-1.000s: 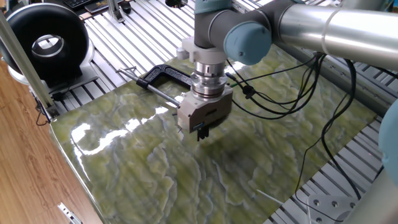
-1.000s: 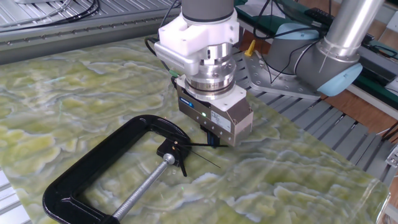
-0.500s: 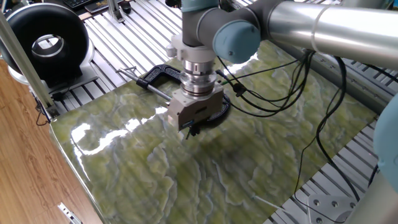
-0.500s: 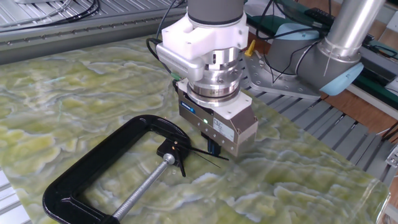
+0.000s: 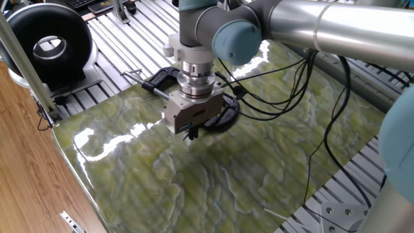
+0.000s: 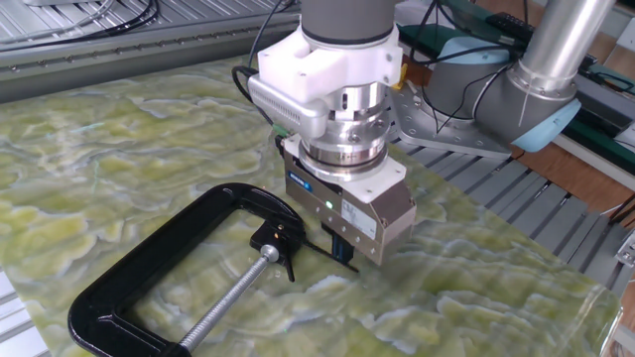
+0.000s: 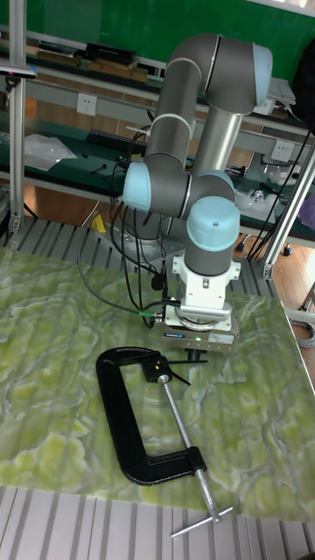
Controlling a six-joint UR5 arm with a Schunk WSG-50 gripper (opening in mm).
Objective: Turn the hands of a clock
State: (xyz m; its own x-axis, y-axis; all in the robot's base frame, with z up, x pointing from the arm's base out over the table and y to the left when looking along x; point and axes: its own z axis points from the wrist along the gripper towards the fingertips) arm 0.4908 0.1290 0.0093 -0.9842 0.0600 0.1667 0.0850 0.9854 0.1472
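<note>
Your end effector (image 6: 343, 250) sits low over the worktop (image 6: 119, 169), fingers pointing down. You can't tell its opening from these views: the fingertips are mostly hidden under the body, and no grip shows. The clock (image 6: 281, 236) is just beside it, held at the clamp (image 6: 149, 263) jaw. The hands (image 6: 310, 243) reach toward the fingertips, one passing right by them.

Silver tubular arm (image 7: 214, 114) with pale blue joint caps, white wrist flange, black cables, grey boxy gripper (image 6: 342, 250).
</note>
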